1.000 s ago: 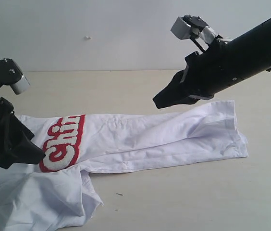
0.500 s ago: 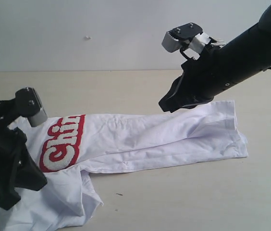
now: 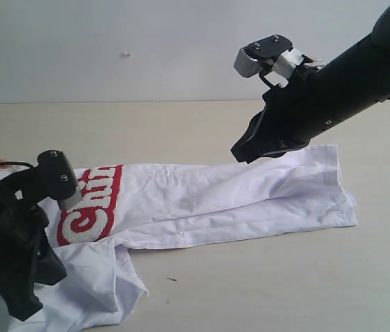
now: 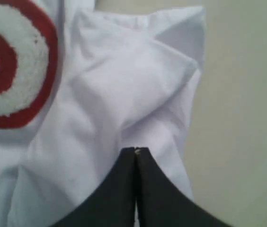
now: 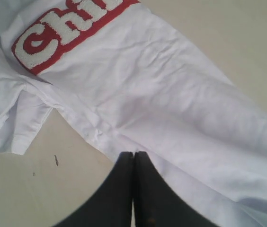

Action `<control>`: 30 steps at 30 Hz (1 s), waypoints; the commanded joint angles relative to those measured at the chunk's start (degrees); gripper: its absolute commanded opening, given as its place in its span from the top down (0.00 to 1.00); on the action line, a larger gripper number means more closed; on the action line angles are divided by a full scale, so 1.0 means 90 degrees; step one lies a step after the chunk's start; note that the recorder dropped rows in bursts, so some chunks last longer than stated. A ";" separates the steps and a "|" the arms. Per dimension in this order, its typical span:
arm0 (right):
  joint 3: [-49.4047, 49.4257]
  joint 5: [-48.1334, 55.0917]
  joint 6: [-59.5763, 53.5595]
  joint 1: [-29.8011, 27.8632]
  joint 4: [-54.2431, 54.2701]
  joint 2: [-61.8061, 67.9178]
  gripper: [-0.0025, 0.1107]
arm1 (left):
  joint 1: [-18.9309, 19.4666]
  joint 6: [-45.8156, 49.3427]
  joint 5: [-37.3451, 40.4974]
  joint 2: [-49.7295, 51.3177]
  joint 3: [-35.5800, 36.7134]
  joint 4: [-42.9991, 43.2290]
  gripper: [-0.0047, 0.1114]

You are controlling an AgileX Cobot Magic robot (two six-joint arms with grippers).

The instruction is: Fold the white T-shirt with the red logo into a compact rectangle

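now that the left tool has sunk lower over the white t-shirt, tips together, right tool likewise

A bare lab test bench: plain beige table, blank white wall across the top, black robot arms either side.

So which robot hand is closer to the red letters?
Left. The left gripper is low over the white T-shirt, just beside the red logo. The right gripper hangs above the shirt's other end, far from the letters.
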 commanded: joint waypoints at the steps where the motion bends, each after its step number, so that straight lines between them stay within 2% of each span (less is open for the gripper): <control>1: -0.0042 -0.0059 0.0003 0.0006 -0.0002 0.0000 0.98 | -0.0257 0.0083 0.0399 -0.0319 -0.0100 -0.0336 0.96; 4: -0.0042 -0.0057 0.0003 0.0006 -0.0002 -0.0012 0.98 | -0.0257 0.0292 0.0587 0.0014 0.0417 -0.0414 0.96; 7: -0.0042 -0.0027 0.0003 0.0006 -0.0033 -0.0012 0.98 | -0.0257 0.0576 0.0421 0.0073 0.0338 -0.0399 0.92; 9: -0.0042 -0.0046 0.0003 0.0006 -0.0033 -0.0012 0.98 | -0.0257 0.0576 0.0510 -0.0062 0.0190 -0.0415 0.69; 11: -0.0042 -0.0093 0.0003 0.0006 -0.0033 -0.0012 0.98 | -0.0257 0.0544 0.0322 -0.0137 0.0217 -0.0416 0.40; 12: -0.0042 -0.0133 0.0003 0.0006 -0.0033 -0.0012 0.98 | -0.0272 0.0412 0.0190 -0.0151 0.0272 -0.0491 0.31; 13: -0.0042 -0.0164 0.0003 0.0006 -0.0033 -0.0012 0.98 | -0.0320 0.0270 0.0033 -0.0151 0.0343 -0.0581 0.26; 15: -0.0042 -0.0193 0.0003 0.0006 -0.0033 -0.0012 0.98 | -0.0560 0.0181 -0.0137 -0.0151 0.0422 -0.0521 0.30; 17: -0.0042 -0.0205 0.0003 0.0006 -0.0033 -0.0012 0.98 | -0.1053 0.0193 -0.0067 -0.0151 0.0422 -0.0432 0.43; 18: -0.0042 -0.0221 0.0003 0.0006 -0.0033 -0.0012 0.98 | -0.1455 0.0111 -0.0015 -0.0151 0.0435 0.0182 0.53; 20: -0.0042 -0.0221 0.0003 0.0006 -0.0033 -0.0012 0.98 | -0.1834 -0.0533 0.0015 -0.0151 0.0585 0.1019 0.59; 22: -0.0042 -0.0221 0.0003 0.0006 -0.0033 -0.0012 0.98 | -0.1955 -0.0880 -0.0059 -0.0151 0.0749 0.1389 0.50; 25: -0.0042 -0.0203 0.0003 0.0006 -0.0033 -0.0012 0.98 | -0.1956 -0.1415 -0.0743 -0.0151 0.1012 0.1938 0.40; 28: -0.0042 -0.0169 0.0003 0.0006 -0.0033 -0.0012 0.98 | -0.1956 -0.1988 -0.1240 -0.0076 0.1106 0.2501 0.42; 30: -0.0042 -0.0159 0.0003 0.0006 -0.0033 -0.0012 0.98 | -0.1956 -0.2234 -0.1317 -0.0002 0.1116 0.2507 0.44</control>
